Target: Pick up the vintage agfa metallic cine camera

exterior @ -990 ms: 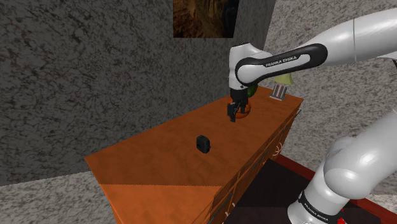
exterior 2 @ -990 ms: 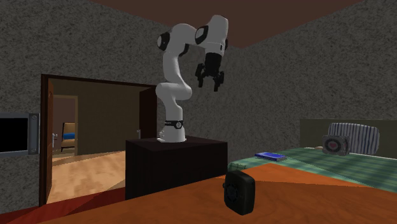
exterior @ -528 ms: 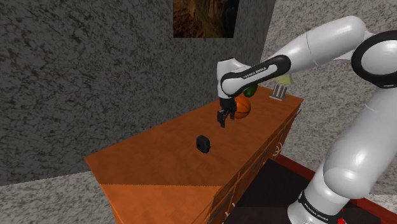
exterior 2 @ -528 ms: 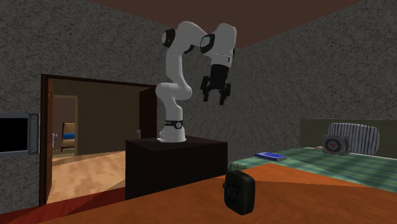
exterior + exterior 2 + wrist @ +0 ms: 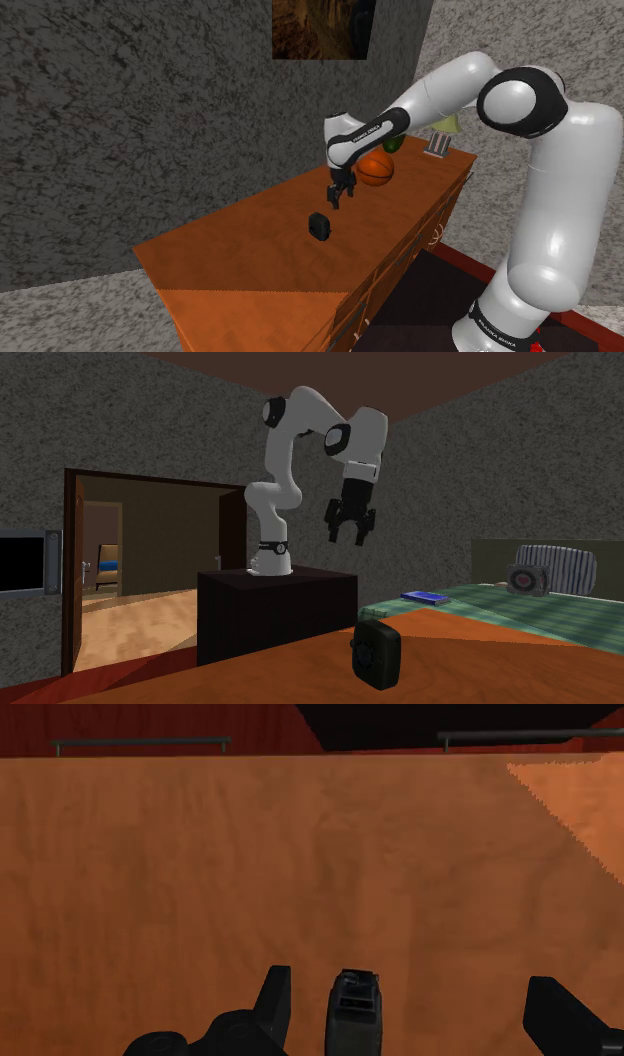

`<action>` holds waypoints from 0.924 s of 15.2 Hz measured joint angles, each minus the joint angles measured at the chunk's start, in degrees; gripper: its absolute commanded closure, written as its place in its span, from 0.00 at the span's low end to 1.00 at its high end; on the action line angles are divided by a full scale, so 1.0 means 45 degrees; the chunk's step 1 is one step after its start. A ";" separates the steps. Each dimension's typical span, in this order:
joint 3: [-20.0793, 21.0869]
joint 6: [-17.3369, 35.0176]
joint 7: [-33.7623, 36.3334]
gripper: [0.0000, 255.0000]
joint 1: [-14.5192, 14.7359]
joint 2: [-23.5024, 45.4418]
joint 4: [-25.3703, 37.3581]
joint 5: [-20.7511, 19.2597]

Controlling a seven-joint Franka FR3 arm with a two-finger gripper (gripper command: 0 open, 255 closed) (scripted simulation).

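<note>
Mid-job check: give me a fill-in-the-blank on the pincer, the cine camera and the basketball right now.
The pincer hovers over the dresser with its fingers ___.
In the wrist view, the cine camera sits ___ the two fingers, untouched.
In the shoulder view, the basketball lies toward the ___ of the cine camera.
Missing: open; between; right.
</note>
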 measured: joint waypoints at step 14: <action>-0.0081 -0.0005 -0.0378 0.00 -0.0342 0.7384 0.6856 0.0174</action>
